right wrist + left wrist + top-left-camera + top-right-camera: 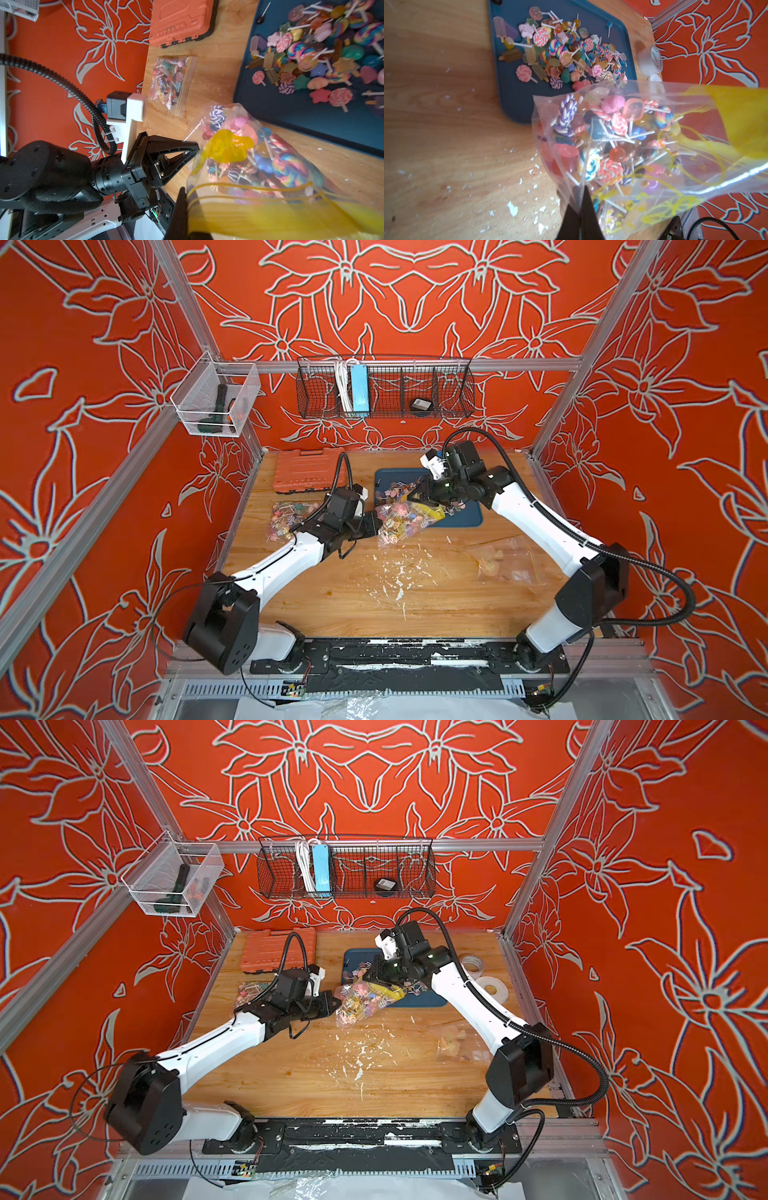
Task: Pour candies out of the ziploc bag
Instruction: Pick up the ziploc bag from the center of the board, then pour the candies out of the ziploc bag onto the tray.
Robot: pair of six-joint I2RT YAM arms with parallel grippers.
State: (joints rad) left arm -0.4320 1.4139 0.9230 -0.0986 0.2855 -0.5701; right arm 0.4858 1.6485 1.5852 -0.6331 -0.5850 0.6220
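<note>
- Mid-pour: left gripper (375,526) clamps the ziploc bag (401,519) at a bottom corner, right gripper (420,494) pinches its yellow-striped end, lifted at the blue tray's (512,99) edge.
- Some candies (571,52) lie on the tray; most sit bagged.
- Next, likely: raise that corner higher.

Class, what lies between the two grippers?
The ziploc bag, part full of candies, pinched by left gripper and right gripper; both top views show it.

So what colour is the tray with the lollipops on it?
Dark blue. The tray shows best in the left wrist view, under the loose candies.
</note>
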